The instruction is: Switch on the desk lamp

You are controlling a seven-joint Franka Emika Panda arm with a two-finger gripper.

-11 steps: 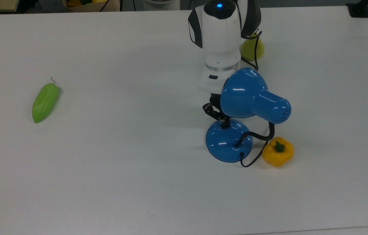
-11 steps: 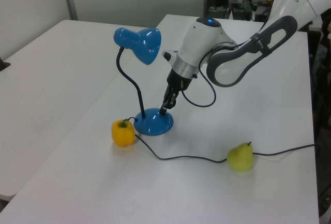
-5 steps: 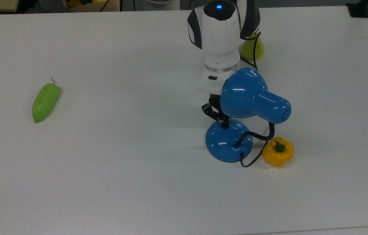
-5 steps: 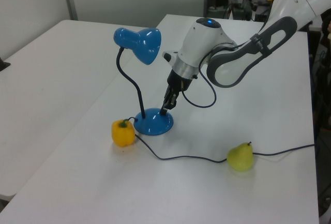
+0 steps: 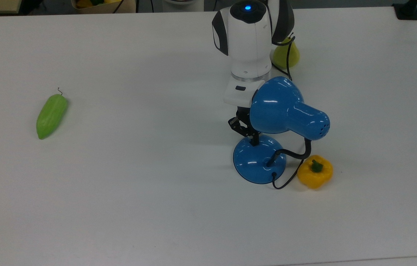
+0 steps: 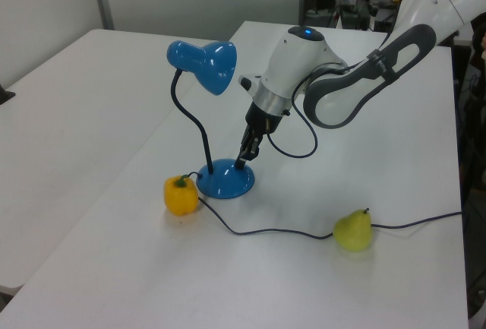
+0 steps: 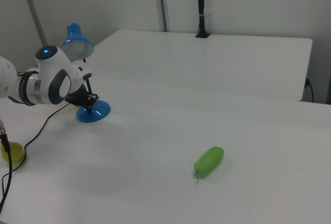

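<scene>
White and matte, the desk [image 5: 119,184] carries the desk lamp [image 5: 289,112] toward the top view's right, its domed blue base [image 5: 258,160] standing flat and its cone shade [image 6: 203,63] raised on a black gooseneck. The tool [image 5: 254,139] points down with its tip touching the base's rim on the arm's side; its jaws are closed. 1 yellow bell pepper [image 5: 315,171] sits just beside the base. 1 pear [image 6: 353,230] lies near the black cord. 1 green gourd [image 5: 51,115] lies well apart at the top view's left.
</scene>
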